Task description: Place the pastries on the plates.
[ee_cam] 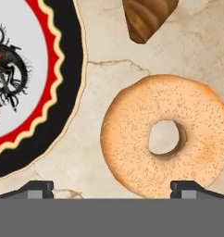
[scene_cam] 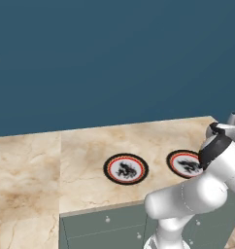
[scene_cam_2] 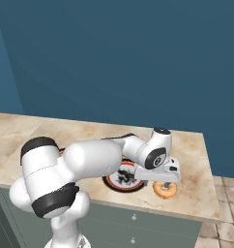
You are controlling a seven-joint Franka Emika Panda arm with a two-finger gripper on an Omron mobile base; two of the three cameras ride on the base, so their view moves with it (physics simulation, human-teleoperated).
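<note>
In the hand view a golden-brown ring pastry (ee_cam: 164, 136) lies on the marble counter, just beyond my open gripper (ee_cam: 113, 190), nearer the right fingertip (ee_cam: 188, 189). A darker brown pastry (ee_cam: 148, 16) pokes in at the top edge. One plate (ee_cam: 70, 69), black-rimmed with a red ring, sits to the left of the ring pastry and apart from it. From the right base view my gripper (scene_cam_2: 161, 180) hovers right over the ring pastry (scene_cam_2: 165, 190), beside a plate (scene_cam_2: 124, 189). The left base view shows two plates (scene_cam: 125, 155) (scene_cam: 170, 163), both without pastries.
The marble counter (scene_cam: 80, 155) ends at a front edge above grey-green drawers (scene_cam_2: 133, 227). Its right end (scene_cam_2: 206, 193) lies close to the ring pastry. A dark blue wall (scene_cam: 114, 58) rises behind. My own arm (scene_cam: 207, 185) covers part of the right plate.
</note>
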